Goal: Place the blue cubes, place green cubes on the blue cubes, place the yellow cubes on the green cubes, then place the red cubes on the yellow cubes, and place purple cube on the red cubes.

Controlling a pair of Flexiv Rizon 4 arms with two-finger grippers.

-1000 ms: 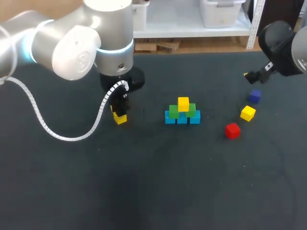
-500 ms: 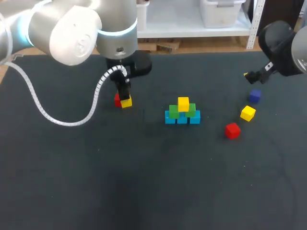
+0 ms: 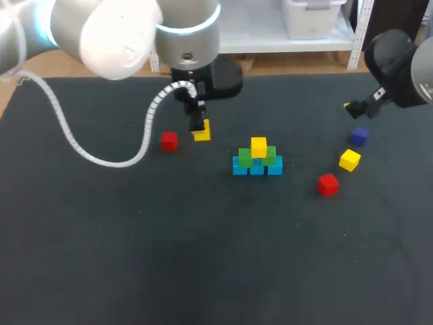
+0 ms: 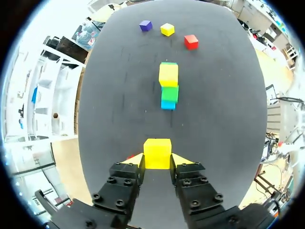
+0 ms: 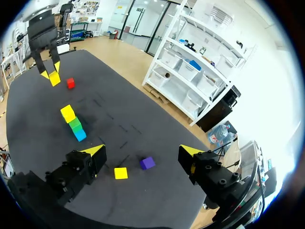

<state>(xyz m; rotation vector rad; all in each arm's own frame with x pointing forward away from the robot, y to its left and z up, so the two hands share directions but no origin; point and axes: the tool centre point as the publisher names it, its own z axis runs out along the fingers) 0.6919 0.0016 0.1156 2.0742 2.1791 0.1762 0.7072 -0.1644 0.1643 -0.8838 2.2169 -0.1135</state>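
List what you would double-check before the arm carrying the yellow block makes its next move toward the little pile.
1. Grip: the left pincer has both fingers on the held yellow cube: ok.
2. Pile: blue cubes at the bottom, green cubes on them, top yellow cube sitting upright: ok.
3. Way to the pile: nothing lies between the held cube and the pile; the near red cube is on the pincer's other side: ok.
4. Right pincer open and well away from the pile: ok.
5. Room on the green cubes for a second yellow one: cannot tell.
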